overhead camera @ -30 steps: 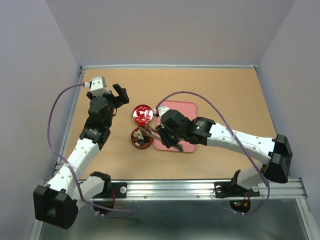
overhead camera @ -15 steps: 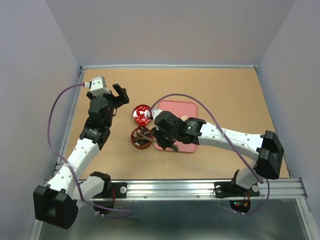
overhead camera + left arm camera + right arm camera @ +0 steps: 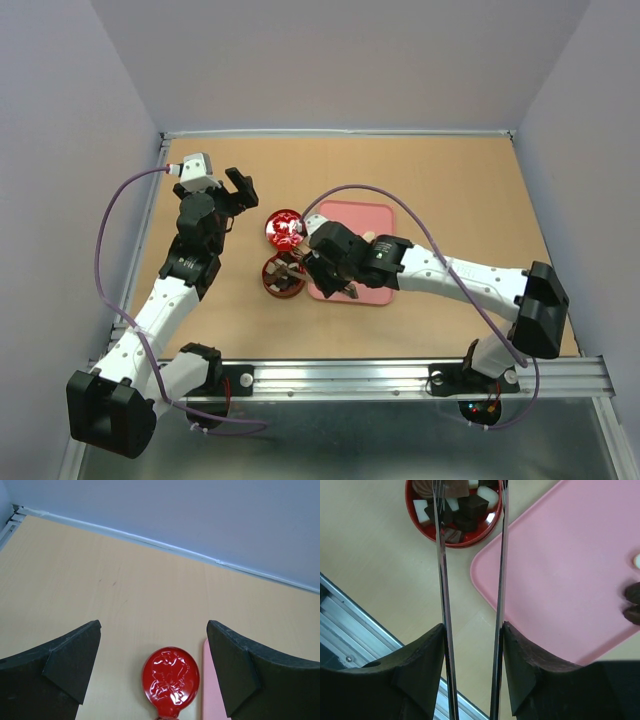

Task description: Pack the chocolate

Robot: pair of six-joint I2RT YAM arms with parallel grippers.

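A round red tin (image 3: 283,278) holds several dark brown and cream-white chocolates (image 3: 470,507); it also shows in the right wrist view (image 3: 451,530). My right gripper (image 3: 325,268) holds metal tongs (image 3: 441,580), whose two blades stand apart and reach over the tin. The blade tips run out of the top of the right wrist view. The pink tray (image 3: 372,215) lies right of the tin, with two dark chocolates (image 3: 632,602) and a cream one (image 3: 637,560) on it. My left gripper (image 3: 240,190) is open and empty above the table.
The red embossed tin lid (image 3: 285,229) lies flat just behind the tin and shows between my left fingers (image 3: 171,680). The tray's left edge (image 3: 210,690) is beside it. A metal rail (image 3: 350,375) runs along the near table edge.
My right arm has moved only a little, keeping the tongs over the red tin. The left arm has not moved.
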